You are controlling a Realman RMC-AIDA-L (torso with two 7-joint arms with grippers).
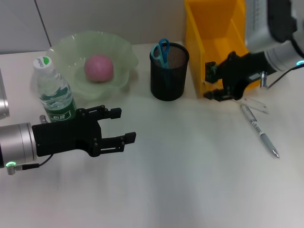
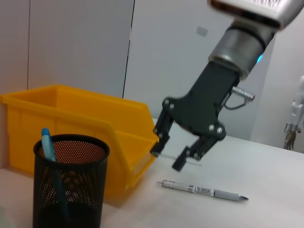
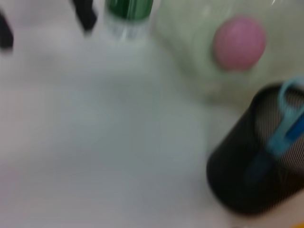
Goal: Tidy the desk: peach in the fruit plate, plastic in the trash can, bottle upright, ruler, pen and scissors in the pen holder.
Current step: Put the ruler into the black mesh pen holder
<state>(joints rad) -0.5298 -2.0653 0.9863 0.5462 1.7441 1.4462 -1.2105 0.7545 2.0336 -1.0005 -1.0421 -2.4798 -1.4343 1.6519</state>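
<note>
Just beside right gripper [image 1: 214, 80], pen [image 1: 259, 129].

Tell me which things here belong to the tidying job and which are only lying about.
Job: peach in fruit plate; bottle upright; scissors in pen holder; pen on desk; yellow bin; right gripper; left gripper.
Lying about: nothing visible.
</note>
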